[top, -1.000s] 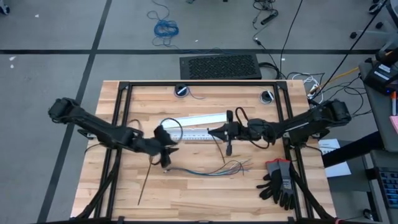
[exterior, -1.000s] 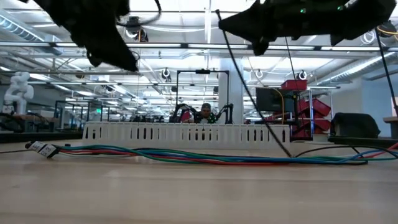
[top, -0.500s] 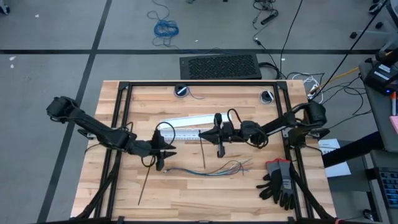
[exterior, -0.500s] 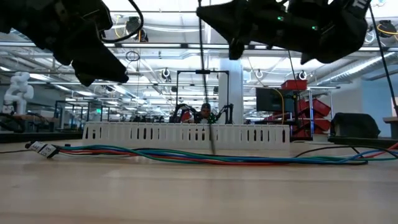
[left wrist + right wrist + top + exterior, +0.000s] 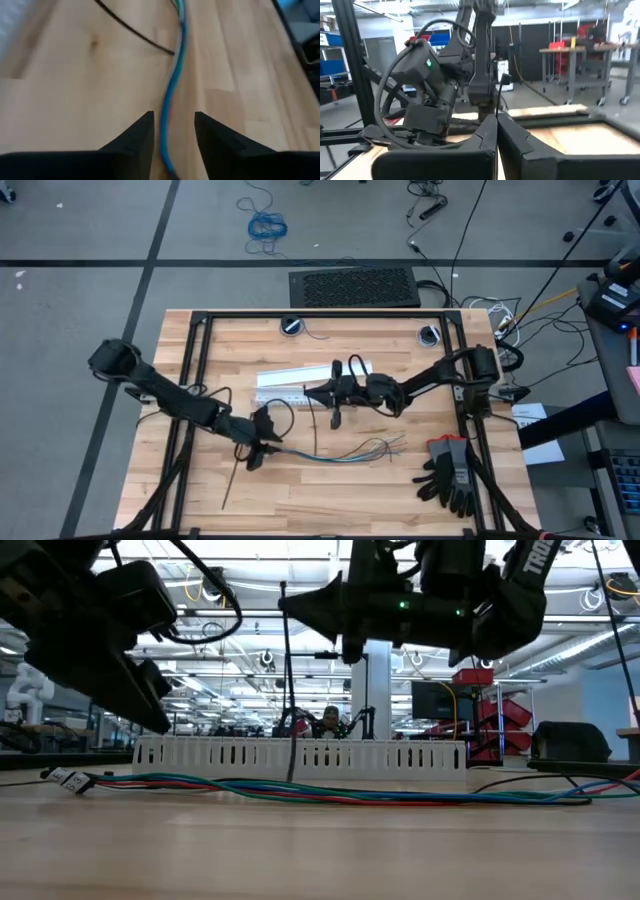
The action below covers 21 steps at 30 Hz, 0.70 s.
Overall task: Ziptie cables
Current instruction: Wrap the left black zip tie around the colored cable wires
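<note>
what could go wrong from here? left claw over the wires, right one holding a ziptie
1. The left claw is open, coming down above the cables near their end; a close there could catch only some of the thin wires, or drag the bundle.
2. The right claw is shut on a ziptie that hangs nearly upright with its tip near the wires; it could swing or slip in the pinch.
3. The second ziptie lies close to the left claw and might get knocked.

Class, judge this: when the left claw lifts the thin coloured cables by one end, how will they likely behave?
The cables snake in soft curves, so they would probably droop. Their far ends fan apart, so strands may splay. The left claw is still above them.
</note>
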{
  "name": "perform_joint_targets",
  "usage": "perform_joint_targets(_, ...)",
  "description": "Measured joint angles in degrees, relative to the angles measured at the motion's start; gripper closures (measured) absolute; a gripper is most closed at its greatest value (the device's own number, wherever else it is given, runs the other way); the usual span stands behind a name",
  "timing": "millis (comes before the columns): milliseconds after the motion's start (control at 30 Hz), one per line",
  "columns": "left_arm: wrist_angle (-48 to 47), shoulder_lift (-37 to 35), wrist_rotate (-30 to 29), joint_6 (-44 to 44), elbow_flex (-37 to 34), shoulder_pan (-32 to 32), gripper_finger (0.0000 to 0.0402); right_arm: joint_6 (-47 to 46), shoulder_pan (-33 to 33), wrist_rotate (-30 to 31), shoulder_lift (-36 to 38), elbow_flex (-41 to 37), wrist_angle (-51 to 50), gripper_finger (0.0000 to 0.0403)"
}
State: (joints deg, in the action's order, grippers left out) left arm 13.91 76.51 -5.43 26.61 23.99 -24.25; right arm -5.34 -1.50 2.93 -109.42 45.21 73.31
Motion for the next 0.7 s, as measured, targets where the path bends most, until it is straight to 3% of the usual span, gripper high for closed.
perform_joint_targets(200,4.08,5.60,2.31,2.05,0.00,-0.07,0.0209,0.74,-0.28,2.73,0.02,0.00,0.33,0.0403)
perform_joint_targets(467,4.84,11.75,-1.99,4.44,0.77,-0.07,0.0201,9.89,-0.99,7.41,0.15,0.00,4.77,0.0403)
perform_joint_targets(567,4.87,12.36,-3.26,4.46,0.98,0.32,0.0218,9.19,-1.01,7.36,0.12,0.00,4.34,0.0403)
perform_joint_targets(700,4.62,12.41,-4.06,4.32,0.91,0.91,0.0292,8.88,-1.96,7.44,-1.18,0.00,4.32,0.0403)
